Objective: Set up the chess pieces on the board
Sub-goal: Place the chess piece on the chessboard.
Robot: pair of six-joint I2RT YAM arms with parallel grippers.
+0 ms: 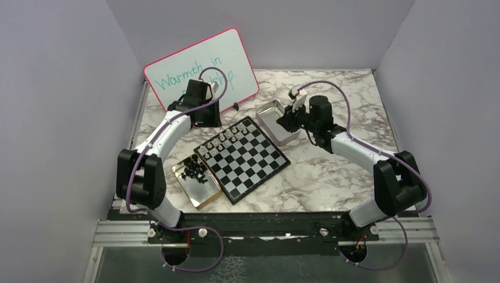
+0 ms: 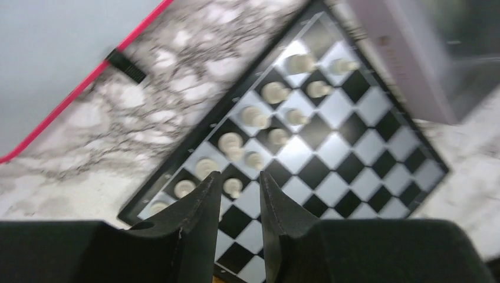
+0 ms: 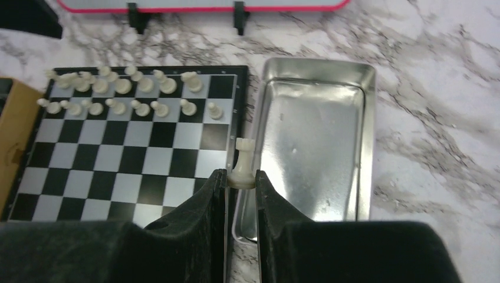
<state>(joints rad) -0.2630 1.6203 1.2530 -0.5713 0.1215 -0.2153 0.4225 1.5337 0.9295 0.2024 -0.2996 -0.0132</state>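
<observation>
Cream rook (image 3: 243, 160) pinched at its base by right gripper (image 3: 240, 181), over the board (image 3: 118, 171) edge beside silver tin (image 3: 318, 62); back-row corner there is free | left gripper (image 2: 239, 183) spread, empty, over white pieces (image 2: 259, 115) | risk: I judge the rook may tilt in the pinch or knock its neighbour | only top view shows black pieces (image 1: 194, 169), off the board's near-left edge.

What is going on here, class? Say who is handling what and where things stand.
The right hand grips one cream-white piece at the edge of the board, beside an empty silver tin. The left hand hovers open above the white pieces lined in two rows along one edge of the board. The black pieces lie heaped in a gold tray beside the board, none placed yet.
</observation>
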